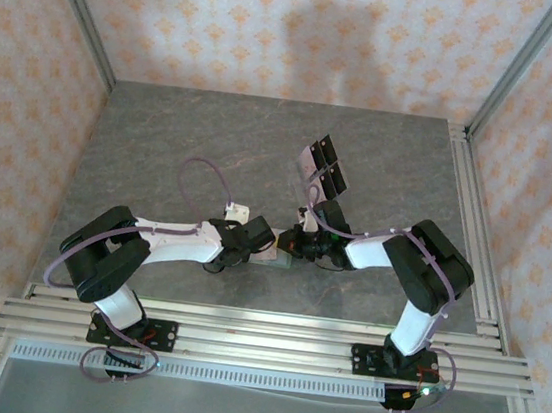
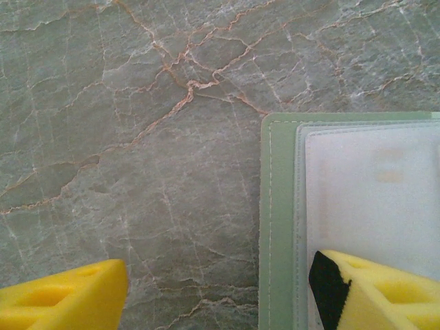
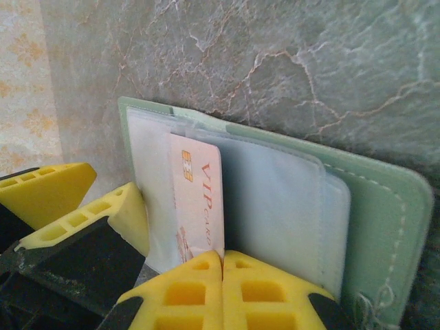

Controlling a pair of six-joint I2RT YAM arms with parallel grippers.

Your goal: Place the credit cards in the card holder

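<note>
From above, the two arms meet over the middle of the worktop. The left claw and right claw are nearly touching above the card holder, which is just a pale sliver beneath them. Some black cards lie farther back, well apart from the action.

At the left wrist, the left claw is spread wide and grips nothing. One finger sits on the holder's clear inner sleeve and the other is over bare stone beside it. I'd guess it is pinning the holder open so it cannot slide.

At the right wrist, the right claw is closed tight and seems to pinch the near end of a pink card. The card's far end appears tucked into a clear pocket. Gripping the card by its end looks chosen so it can be pushed straight in.
</note>
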